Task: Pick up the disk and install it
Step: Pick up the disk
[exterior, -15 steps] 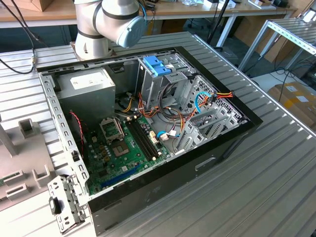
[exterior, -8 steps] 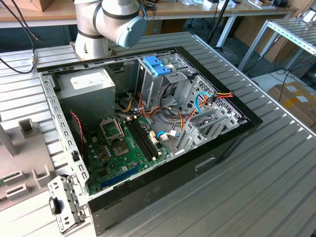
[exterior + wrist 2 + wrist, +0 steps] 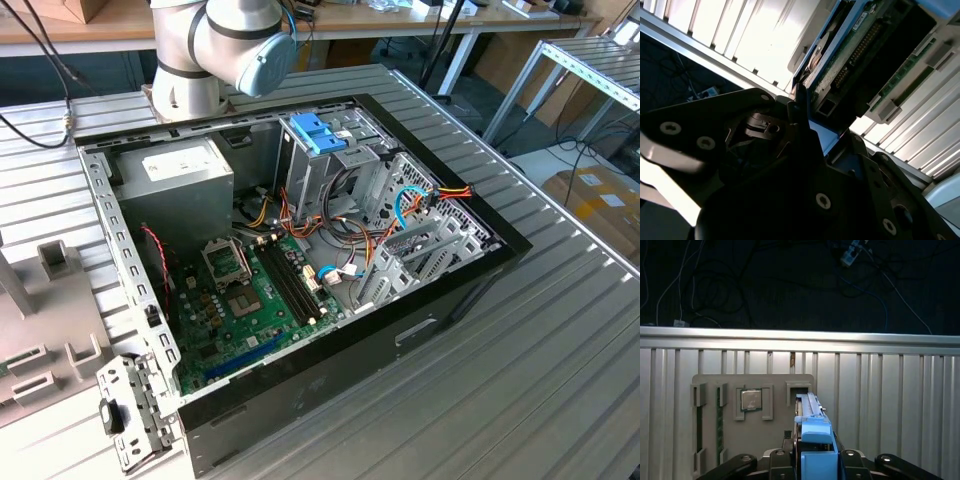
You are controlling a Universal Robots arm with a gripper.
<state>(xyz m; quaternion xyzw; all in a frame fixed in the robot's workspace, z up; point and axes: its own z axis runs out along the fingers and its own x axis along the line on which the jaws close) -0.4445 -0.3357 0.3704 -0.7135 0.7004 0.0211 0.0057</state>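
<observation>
While the gripper (image 3: 815, 460) clamps the disk (image 3: 811, 412) edge-on by its blue rail (image 3: 816, 432), at the slot of the grey holder tray (image 3: 755, 440), any tilt risks jamming it against the slot wall, or slipping loose.

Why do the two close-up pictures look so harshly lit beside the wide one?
Exterior view: even, soft light, mild shadow inside the black open computer case. Second wrist view: the ribbed silver metal table glares white while the foreground sinks into near-black shadow. First wrist view: dark background beyond the table, yet the blue-framed hard disk is well lit.
</observation>
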